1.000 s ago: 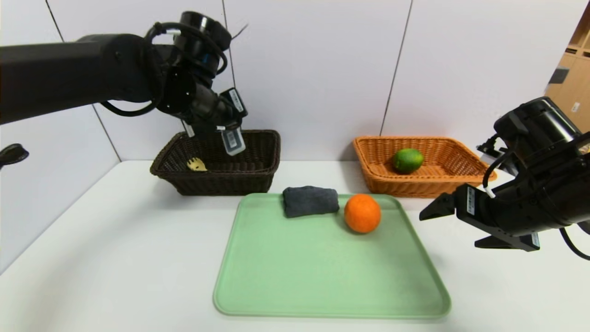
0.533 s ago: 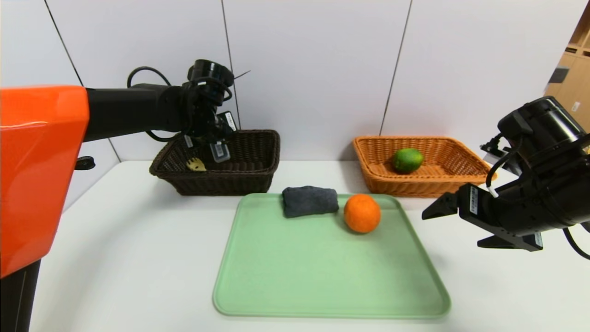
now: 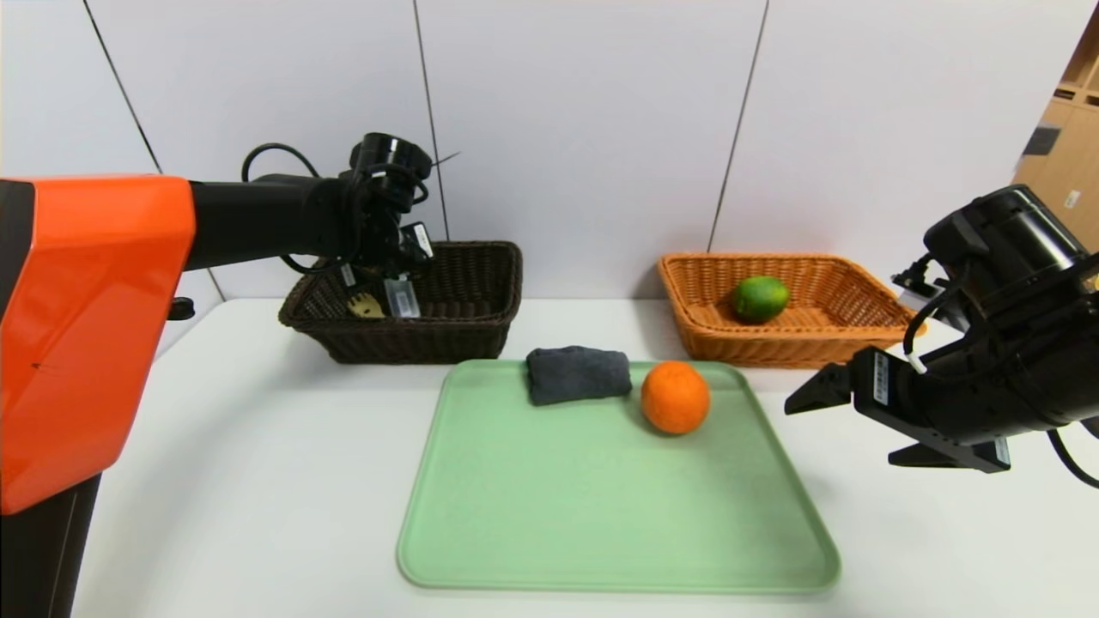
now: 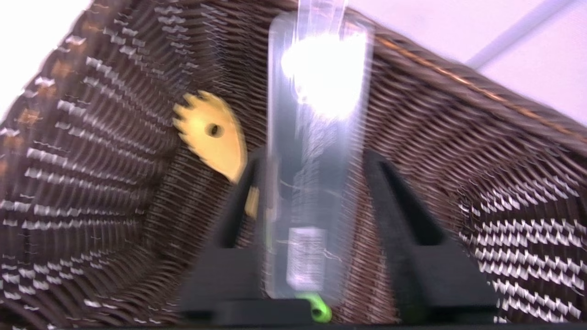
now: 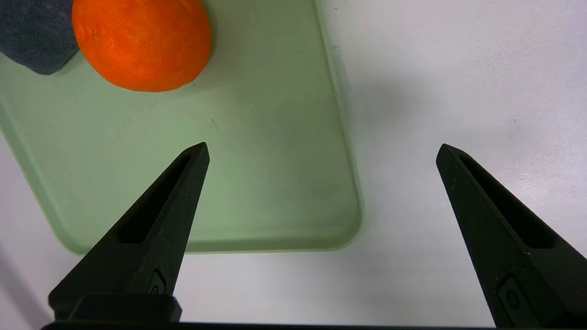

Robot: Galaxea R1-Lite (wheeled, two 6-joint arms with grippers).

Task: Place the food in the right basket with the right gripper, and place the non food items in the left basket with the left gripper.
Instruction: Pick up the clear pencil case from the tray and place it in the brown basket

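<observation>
- Reaching from the left edge of the head view, a black left arm with a glossy orange-red shell (image 3: 99,335) slopes to the upper right, its left gripper (image 4: 314,153) down in the dark brown basket (image 3: 412,335), a rectangular, coarsely woven wicker one.
- Its fingers stand partly apart, either side of a long, flat, smooth grey case (image 4: 305,183) with rounded corners, a pale label and a bright glare; a gap shows between the case and one finger. Whether the case rests on the basket's floor, I cannot tell.
- Beside the case, in the same basket, lies a yellow fork-spoon (image 3: 366,305) with a toothed edge and a small hole.
- At the right, the orange-tan wicker basket (image 3: 798,350), with flared rim, holds a glossy green citrus (image 3: 760,299).
- Across the lower centre, a smooth pale green tray (image 3: 618,506) with rounded corners bears, along its far side, a soft dark grey rolled towel (image 3: 578,375) and, near it, a round, dimpled orange (image 3: 676,397).
- At the right edge, the black right gripper (image 3: 841,435) hangs idle beside the tray, fingers wide apart, holding nothing.
- Compared with one second ago, the left arm is lower, the orange-red shell has come into view, and the case, then jutting above the basket's front rim, is down inside.
</observation>
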